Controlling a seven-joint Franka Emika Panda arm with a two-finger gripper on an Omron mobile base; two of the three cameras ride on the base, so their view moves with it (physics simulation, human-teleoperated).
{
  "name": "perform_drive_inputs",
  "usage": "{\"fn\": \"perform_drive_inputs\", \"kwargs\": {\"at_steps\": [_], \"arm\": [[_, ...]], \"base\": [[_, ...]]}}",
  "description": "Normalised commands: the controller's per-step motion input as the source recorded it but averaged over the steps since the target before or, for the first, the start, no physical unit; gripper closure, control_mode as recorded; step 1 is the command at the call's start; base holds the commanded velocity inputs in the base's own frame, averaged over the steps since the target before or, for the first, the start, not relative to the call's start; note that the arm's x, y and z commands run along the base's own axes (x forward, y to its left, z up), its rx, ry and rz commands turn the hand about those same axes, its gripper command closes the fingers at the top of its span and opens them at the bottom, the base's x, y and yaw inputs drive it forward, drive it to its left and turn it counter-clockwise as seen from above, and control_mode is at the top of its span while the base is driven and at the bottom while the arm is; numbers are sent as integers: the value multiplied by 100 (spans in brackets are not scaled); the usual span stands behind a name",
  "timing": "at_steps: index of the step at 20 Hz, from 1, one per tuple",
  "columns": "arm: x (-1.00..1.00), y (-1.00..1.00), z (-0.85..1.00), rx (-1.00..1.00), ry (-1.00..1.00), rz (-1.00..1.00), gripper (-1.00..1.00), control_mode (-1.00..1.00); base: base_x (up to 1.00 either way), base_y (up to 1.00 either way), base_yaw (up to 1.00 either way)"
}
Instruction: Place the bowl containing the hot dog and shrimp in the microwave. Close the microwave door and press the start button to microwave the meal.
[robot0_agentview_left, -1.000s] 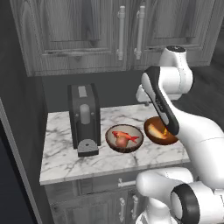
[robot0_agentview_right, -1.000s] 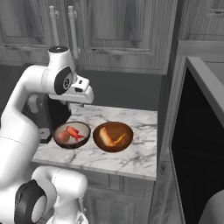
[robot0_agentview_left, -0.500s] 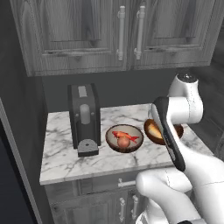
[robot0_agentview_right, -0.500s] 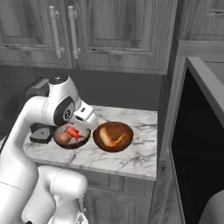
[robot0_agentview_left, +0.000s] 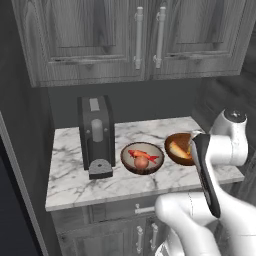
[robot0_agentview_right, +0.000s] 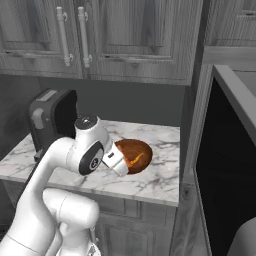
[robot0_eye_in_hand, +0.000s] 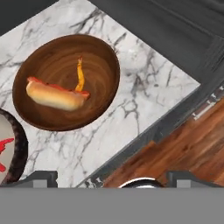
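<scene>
Well, look at the upper left of your hand view: the bowl (robot0_eye_in_hand: 65, 82) sits on the marble counter (robot0_eye_in_hand: 144, 92), with the hot dog (robot0_eye_in_hand: 56, 96) lying across it and the small orange shrimp (robot0_eye_in_hand: 80, 75) just above that. Your gripper (robot0_eye_in_hand: 111, 177) is at the bottom middle, its fingers spread wide apart and holding nothing. At the right edge of your right base view stands the microwave door (robot0_agentview_right: 222, 165), black and swung open, and the dark bowl (robot0_agentview_left: 142, 158) with red food sits just left of your bowl in the left base view.
</scene>
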Motion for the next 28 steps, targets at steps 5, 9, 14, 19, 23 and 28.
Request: {"fn": "perform_drive_inputs", "kwargs": {"at_steps": [5,9,14,19,23,28], "arm": [[2,-31,-23,19,-18,-12,-100,-100],[20,-3,-21,14,-13,0,-100,-100],[30,-1,-19,12,-2,0,-100,-100],[28,-7,-10,11,0,0,-100,-100],[25,-16,-8,11,0,0,-100,-100],[28,-12,-15,9,0,0,-100,-100]], "base": [[0,0,0],[0,0,0],[0,0,0],[0,0,0],[0,0,0],[0,0,0]]}}
